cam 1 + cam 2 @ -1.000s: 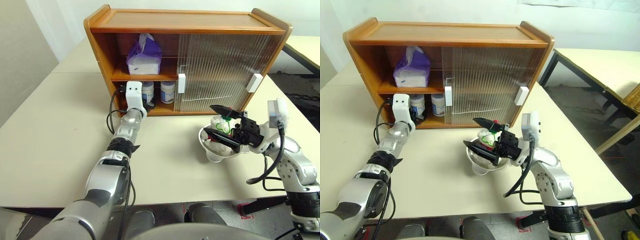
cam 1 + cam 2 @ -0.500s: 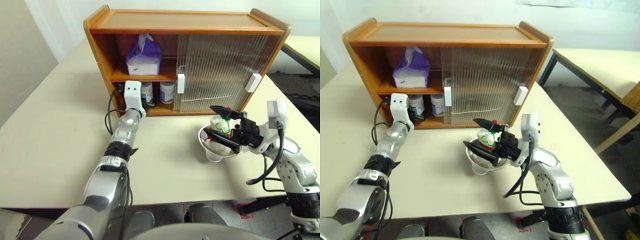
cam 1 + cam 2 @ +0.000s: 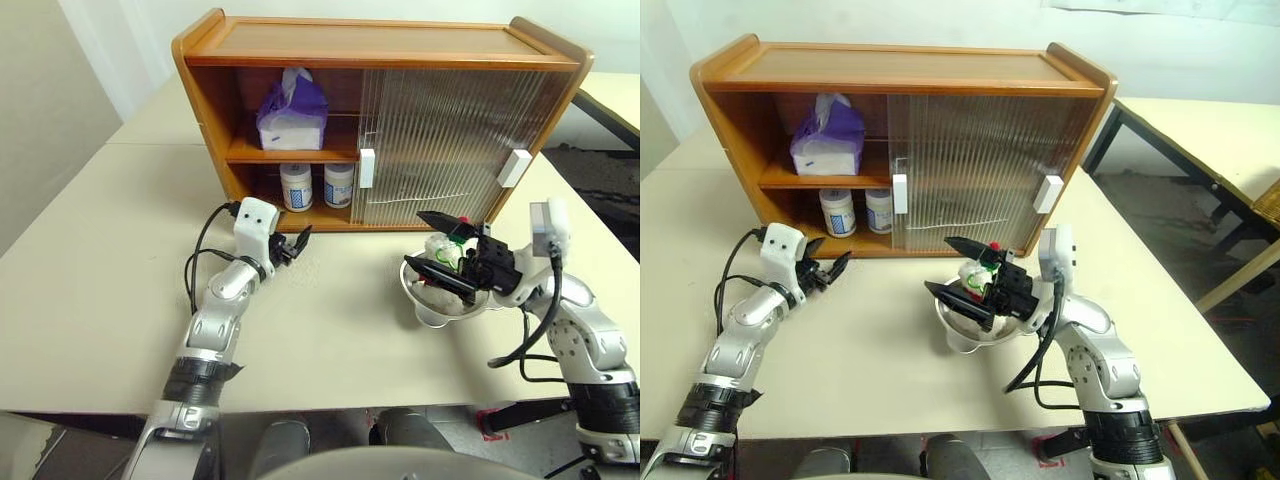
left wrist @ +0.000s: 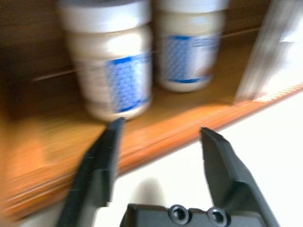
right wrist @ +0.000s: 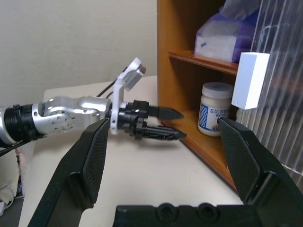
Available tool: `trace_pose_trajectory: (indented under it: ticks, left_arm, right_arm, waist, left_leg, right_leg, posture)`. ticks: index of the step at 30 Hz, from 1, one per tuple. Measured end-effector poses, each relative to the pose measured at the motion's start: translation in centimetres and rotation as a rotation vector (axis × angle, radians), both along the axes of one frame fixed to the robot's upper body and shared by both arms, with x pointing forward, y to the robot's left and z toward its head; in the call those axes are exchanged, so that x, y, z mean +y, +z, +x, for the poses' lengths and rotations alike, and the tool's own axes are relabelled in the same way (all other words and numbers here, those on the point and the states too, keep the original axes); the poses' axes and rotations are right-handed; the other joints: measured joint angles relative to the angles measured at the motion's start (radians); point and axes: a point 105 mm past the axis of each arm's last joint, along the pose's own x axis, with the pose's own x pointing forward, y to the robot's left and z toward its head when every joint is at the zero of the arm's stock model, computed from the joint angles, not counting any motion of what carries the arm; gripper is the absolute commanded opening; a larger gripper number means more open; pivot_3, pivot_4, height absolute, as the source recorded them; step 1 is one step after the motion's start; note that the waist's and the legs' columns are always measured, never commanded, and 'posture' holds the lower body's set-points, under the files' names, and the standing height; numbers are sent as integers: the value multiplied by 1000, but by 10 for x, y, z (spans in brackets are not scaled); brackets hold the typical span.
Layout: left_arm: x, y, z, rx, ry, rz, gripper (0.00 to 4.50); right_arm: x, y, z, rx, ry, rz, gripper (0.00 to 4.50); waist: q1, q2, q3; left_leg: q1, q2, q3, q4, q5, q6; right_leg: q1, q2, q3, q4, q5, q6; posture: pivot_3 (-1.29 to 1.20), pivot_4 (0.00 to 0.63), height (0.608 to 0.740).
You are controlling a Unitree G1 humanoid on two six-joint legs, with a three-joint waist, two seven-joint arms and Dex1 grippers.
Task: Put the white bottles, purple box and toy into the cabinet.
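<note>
Left gripper [image 3: 291, 243] first: its two black fingers [image 4: 102, 163] stand apart with nothing between them, hanging over bare table [image 3: 110, 280] just in front of the cabinet [image 3: 380, 45], left of centre in the head views. Empty, then, and the reason sits right ahead of it: both white bottles [image 3: 296, 186] stand side by side on the lower shelf, upright, labels facing out. Above them on the upper shelf sits the purple box [image 3: 291, 110], white tissue poking from its top. Three of the four things look stowed.

Over to the right gripper [image 3: 436, 251], right of centre: jaws spread wide, one finger above and one below, with nothing between them. The toy sits in a silver bowl [image 3: 440, 303] on the table, just in front of the sliding doors [image 3: 445, 140], its green and red showing past the fingers. That wide stance reads as a set-up for a grab.

The open bay is the left half of the cabinet; both ribbed doors cover the right, so the toy likely has to travel leftward to go in.
</note>
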Motion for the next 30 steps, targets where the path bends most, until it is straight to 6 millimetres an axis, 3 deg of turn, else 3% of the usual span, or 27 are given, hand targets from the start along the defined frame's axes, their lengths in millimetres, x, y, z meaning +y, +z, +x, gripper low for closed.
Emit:
trace_pose_trajectory:
  ticks: [6,10,16,25,30]
  left_arm:
    - [-57,31,-20,-159,-374,-18,23]
    - [-74,49,-24,-260,-477,-37,23]
    - [-90,75,-16,-409,-483,-21,23]
    - [-115,77,4,-532,-425,170,23]
    - [-108,82,20,-573,-286,241,23]
  right_arm:
    - [-1,0,2,-6,4,-1,4500]
    - [-1,0,2,-5,5,-1,4500]
    - [-1,-1,2,-4,6,-4,4500]
    - [-1,-2,1,-5,0,4,4500]
    - [-1,-4,0,6,-8,5,4500]
  waist:
    - [7,0,0]
    - [6,0,0]
    - [5,0,0]
    - [0,0,0]
    - [-9,0,0]
  left_leg:
    - [1,0,0,0,0,0]
    - [1,0,0,1,0,0]
    - [1,0,0,3,-1,1]
    - [0,0,0,4,-1,2]
    - [0,0,0,3,-1,2]
  right_leg:
    - [0,0,0,2,1,-1]
    - [0,0,0,3,1,0]
    - [2,0,0,3,1,1]
    - [2,0,0,1,1,4]
    - [2,0,0,0,0,9]
  posture:
    - [-142,0,740]
    - [-143,0,740]
    - [-143,0,740]
    - [-154,0,740]
    - [-157,0,740]
